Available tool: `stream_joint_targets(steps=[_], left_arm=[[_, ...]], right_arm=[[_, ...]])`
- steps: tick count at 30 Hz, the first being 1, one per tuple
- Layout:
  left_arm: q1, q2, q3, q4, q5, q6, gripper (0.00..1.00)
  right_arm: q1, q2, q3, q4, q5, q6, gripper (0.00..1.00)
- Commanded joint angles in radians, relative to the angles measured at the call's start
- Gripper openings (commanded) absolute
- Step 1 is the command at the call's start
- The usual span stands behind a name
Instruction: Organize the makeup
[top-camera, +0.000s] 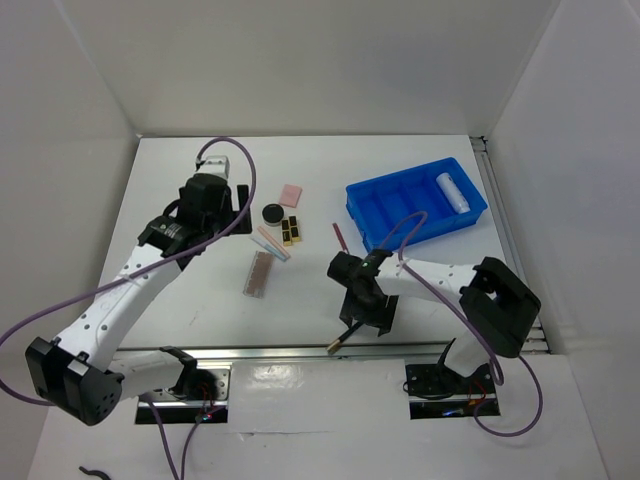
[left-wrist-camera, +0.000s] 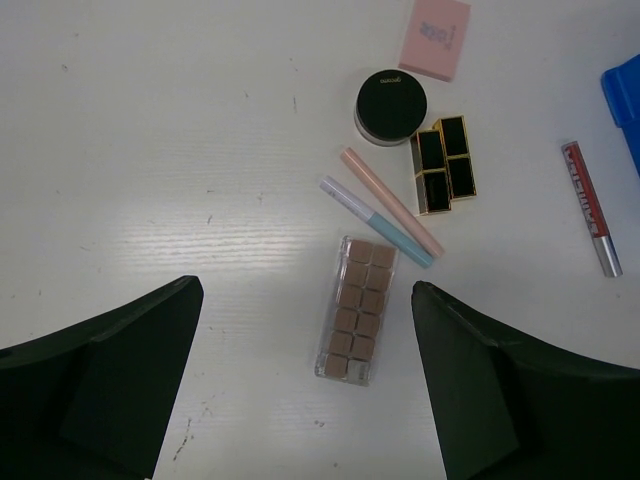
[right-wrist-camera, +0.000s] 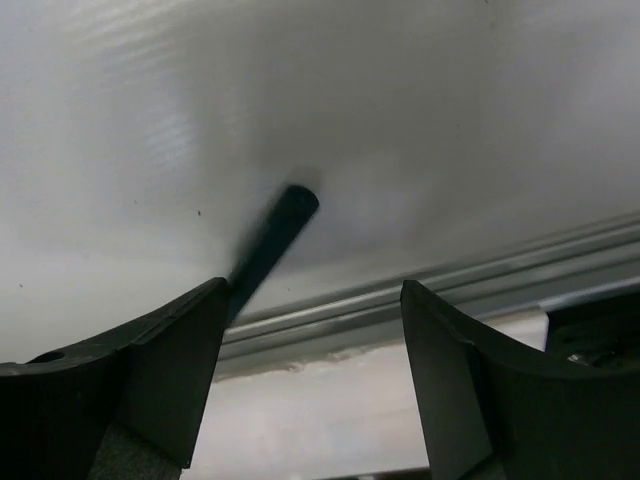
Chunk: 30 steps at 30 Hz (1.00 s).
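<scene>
My left end effector hangs released above the white, faintly scuffed counter, its dark wedge-shaped fingers spread wide with nothing between them. Below it lies the makeup in a loose cluster. There is a clear-cased brownish-pink palette of small square pans and two thin pencils, one pale pink and one blue and white, side by side on a slant. Beyond them are two glossy black-and-gold lipsticks, a round black compact touching them, and a matte pink square pad farther off. A slim red tube lies apart to the right, near the blue tray. A white tube lies in the tray's right-end compartment.

My right end effector is low by the counter's near edge, jaws apart. A dark, blurred pencil slants against its left finger only; I can't tell whether it is touching the counter. The ribbed metal rail runs just beneath. There is bare counter left of the cluster.
</scene>
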<state>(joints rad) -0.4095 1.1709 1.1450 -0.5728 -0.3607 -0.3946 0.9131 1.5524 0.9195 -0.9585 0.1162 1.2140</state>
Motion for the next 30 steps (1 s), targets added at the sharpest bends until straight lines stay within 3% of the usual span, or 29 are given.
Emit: stream_joint_targets(steps=[1,7,8,18,23,30], left_arm=[[-0.005,-0.043,-0.004,0.011,-0.004,0.016,1.0],[-0.005,-0.062,-0.004,0.011,-0.014,0.016,1.0],[-0.005,-0.062,-0.004,0.011,-0.014,0.016,1.0],[-0.005,-0.071,-0.022,0.011,-0.023,0.016,1.0],[-0.005,-0.071,-0.022,0.011,-0.033,0.016,1.0],[-0.005,-0.062,-0.002,0.011,-0.044,0.025,1.0]], right_arm=[[-0.028,-0.012,-0.051,0.164,-0.044,0.006,0.76],[-0.057,0.046,-0.074,0.274,-0.053,-0.06,0.54],[-0.057,0.058,-0.074,0.286,-0.067,-0.077,0.45],[-0.057,0.147,0.103,0.205,0.029,-0.172,0.0],[-0.069,0.208,0.432,0.057,0.224,-0.341,0.0],[-0.193,0.324,0.8,0.006,0.523,-0.566,0.0]])
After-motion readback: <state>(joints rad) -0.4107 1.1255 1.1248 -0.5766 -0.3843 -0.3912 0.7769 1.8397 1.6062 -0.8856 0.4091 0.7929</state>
